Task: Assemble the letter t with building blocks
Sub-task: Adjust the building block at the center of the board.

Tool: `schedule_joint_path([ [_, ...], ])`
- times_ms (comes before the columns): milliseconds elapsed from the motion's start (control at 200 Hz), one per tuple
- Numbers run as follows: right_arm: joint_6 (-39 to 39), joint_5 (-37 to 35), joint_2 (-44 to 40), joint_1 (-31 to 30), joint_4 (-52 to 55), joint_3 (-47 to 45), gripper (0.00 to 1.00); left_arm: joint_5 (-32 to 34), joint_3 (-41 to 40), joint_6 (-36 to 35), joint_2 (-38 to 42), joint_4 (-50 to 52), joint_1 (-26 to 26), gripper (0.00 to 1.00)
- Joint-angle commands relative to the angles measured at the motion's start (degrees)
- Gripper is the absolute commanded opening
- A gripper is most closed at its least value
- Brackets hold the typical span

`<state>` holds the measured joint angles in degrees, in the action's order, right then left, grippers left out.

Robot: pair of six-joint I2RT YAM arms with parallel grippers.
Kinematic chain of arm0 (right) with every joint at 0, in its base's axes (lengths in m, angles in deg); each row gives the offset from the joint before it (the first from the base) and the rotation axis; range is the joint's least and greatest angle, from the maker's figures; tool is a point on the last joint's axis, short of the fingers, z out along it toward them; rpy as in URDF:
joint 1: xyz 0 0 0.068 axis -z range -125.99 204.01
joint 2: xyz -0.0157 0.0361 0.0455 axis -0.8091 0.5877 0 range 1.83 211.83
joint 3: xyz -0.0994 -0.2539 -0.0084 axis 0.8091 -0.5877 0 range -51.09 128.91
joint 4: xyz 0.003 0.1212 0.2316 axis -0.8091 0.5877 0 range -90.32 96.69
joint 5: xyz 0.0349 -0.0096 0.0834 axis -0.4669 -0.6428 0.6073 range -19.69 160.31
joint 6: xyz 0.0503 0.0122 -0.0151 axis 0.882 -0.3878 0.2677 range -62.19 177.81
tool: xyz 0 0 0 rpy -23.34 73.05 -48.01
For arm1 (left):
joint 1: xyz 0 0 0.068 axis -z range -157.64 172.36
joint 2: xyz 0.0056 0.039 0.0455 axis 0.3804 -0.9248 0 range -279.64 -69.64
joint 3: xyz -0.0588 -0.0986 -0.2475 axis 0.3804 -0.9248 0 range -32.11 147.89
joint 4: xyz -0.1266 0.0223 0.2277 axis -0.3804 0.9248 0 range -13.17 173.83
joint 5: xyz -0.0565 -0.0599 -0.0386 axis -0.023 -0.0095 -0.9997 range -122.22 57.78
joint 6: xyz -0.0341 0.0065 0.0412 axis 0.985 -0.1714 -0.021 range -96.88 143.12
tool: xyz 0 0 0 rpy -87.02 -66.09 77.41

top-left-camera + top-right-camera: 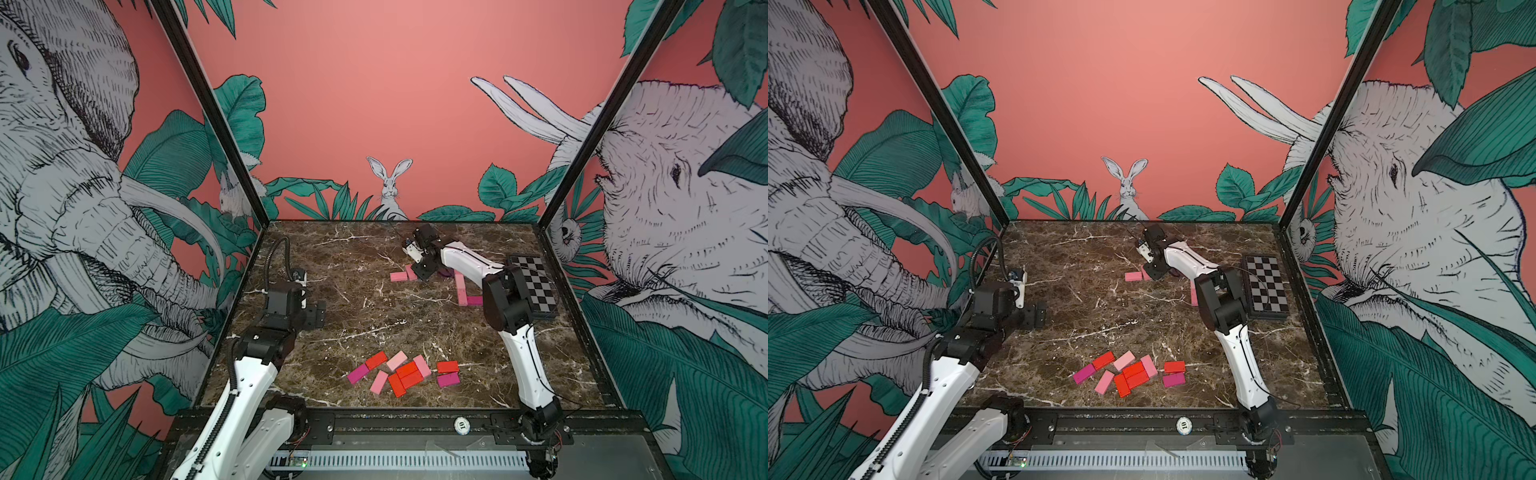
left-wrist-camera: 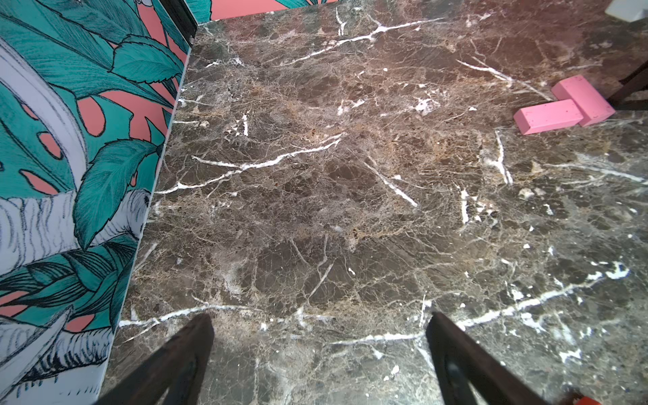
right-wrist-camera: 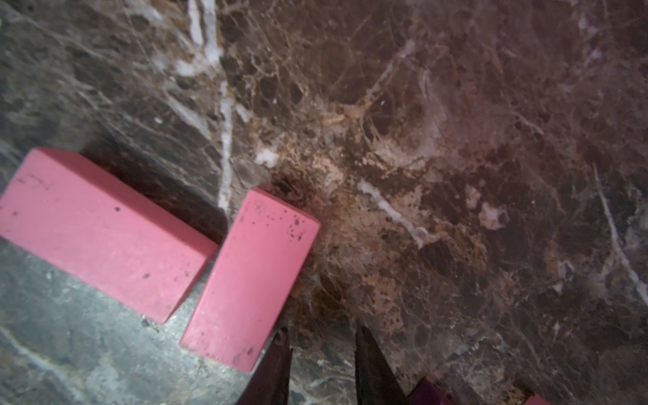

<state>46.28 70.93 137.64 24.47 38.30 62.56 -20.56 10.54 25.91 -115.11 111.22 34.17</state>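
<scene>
two matte pink rectangular blocks (image 3: 250,280) at 12 o'clock; red-and-pink block pile (image 1: 405,372) at 6. right gripper (image 3: 322,336) jaws nearly closed, empty, beside the pair; left gripper (image 2: 319,319) wide, empty. likely light, rigid: pinch long sides.

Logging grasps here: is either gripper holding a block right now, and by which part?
Nothing is held: left gripper open over marble; right gripper shut empty beside a pink block.
</scene>
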Motion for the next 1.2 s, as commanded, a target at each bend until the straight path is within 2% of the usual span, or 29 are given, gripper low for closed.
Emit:
schedule_joint_path([
  [0,0.29,1.69,1.30,-0.60,1.42,0.88,0.31,0.56,-0.46,-0.10,0.47,0.55,-0.12,0.97],
  [430,-0.13,1.47,0.78,-0.99,1.82,0.57,0.31,0.74,-0.47,-0.06,0.82,0.67,-0.13,0.97],
  [635,-2.87,-0.83,-2.87,-0.96,6.49,-0.99,0.44,0.90,-0.47,0.05,0.80,0.85,-0.13,0.97],
  [730,-4.19,-0.80,-7.32,-0.96,7.84,-5.15,0.51,1.08,-0.56,0.06,0.70,0.72,-0.13,0.97],
  [850,-3.01,4.03,-14.55,-1.13,11.20,-11.24,0.57,1.36,-0.39,0.03,0.31,0.86,-0.13,0.97],
  [960,-0.69,8.85,-23.78,-2.13,9.00,-22.37,0.59,2.08,-0.20,-0.06,-0.09,1.13,-0.12,0.97],
  [1075,5.76,10.78,-32.01,-3.43,9.34,-31.08,0.59,1.97,-0.23,-0.06,-0.34,1.16,-0.14,0.97],
  [1195,16.23,8.77,-39.59,-6.24,9.99,-40.04,0.57,2.09,-0.11,-0.17,-0.66,1.14,-0.13,0.97],
])
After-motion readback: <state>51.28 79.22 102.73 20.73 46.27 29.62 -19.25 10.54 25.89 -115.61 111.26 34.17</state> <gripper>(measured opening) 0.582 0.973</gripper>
